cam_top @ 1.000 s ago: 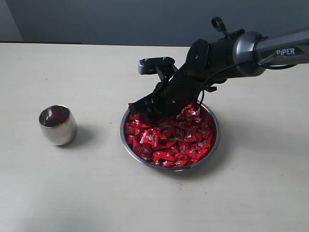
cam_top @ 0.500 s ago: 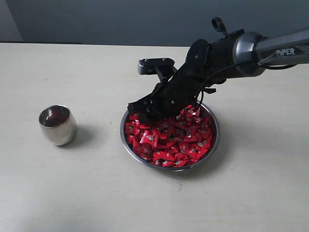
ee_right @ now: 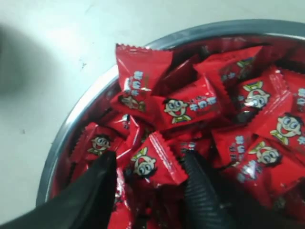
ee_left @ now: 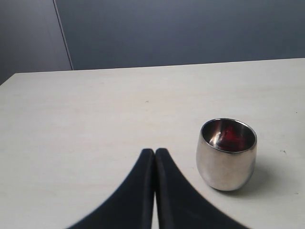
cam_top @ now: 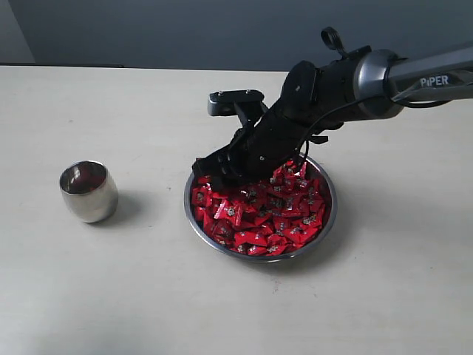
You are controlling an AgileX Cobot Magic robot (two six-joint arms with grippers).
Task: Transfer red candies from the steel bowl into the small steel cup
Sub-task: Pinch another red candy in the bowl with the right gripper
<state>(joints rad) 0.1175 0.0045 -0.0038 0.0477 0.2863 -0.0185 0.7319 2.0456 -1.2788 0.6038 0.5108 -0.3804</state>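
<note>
The steel bowl [cam_top: 334, 211] sits right of centre, heaped with red candies [cam_top: 262, 218]. My right gripper [cam_top: 216, 171] dips into the bowl's far left part. In the right wrist view this gripper [ee_right: 148, 162] is open, its fingers [ee_right: 97, 191] down among the candies on either side of one red candy [ee_right: 155, 167], just inside the bowl's rim [ee_right: 81, 119]. The small steel cup [cam_top: 89, 192] stands upright at the left. In the left wrist view the cup [ee_left: 226, 160] shows a red candy [ee_left: 231, 136] inside, and my left gripper [ee_left: 155, 152] is shut and empty, well away from it.
The pale tabletop [cam_top: 148, 296] stretches between cup and bowl. A dark wall [cam_top: 185, 29] runs along the table's far edge. The right arm [cam_top: 384, 74] reaches in from the right above the bowl.
The right arm has edged slightly left over the bowl. Its jaws have stayed open. Cup and bowl have not moved.
</note>
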